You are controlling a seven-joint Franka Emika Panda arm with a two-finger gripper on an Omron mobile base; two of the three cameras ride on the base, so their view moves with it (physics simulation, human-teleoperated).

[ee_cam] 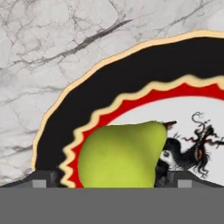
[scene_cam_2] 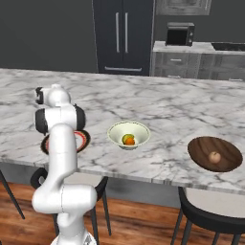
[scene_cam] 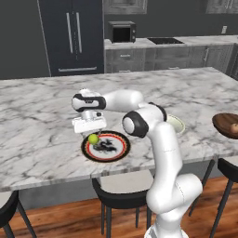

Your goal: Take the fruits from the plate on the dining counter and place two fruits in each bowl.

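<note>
- Hand view looks straight down on the plate [ee_cam: 65, 118], with a yellow-green pear-shaped fruit [ee_cam: 120, 155] lying on the red ring and white centre, its stem end pointing toward the dark markings
- Two dark finger tips [ee_cam: 41, 178] stand spread wide, one on each side of that fruit, not pressing on it
- Left base view has the gripper [scene_cam: 91, 132] hanging low over the left part of the plate [scene_cam: 116, 151], right above the yellow-green fruit [scene_cam: 93, 138]
- That plate sits near the front edge of the dining counter [scene_cam: 42, 111], the white marble slab
- Right base view shows the pale cream-green bowl [scene_cam_2: 128, 135] on the counter [scene_cam_2: 158, 105], holding two fruits side by side: a green one [scene_cam_2: 126, 138] and an orange one [scene_cam_2: 130, 141]
- Further to the right sits the dark brown wooden bowl [scene_cam_2: 214, 153], with one tan-brown fruit [scene_cam_2: 215, 156] lying in it
- In that same view the plate [scene_cam_2: 83, 139] is mostly hidden behind the white arm [scene_cam_2: 62, 143]
</note>
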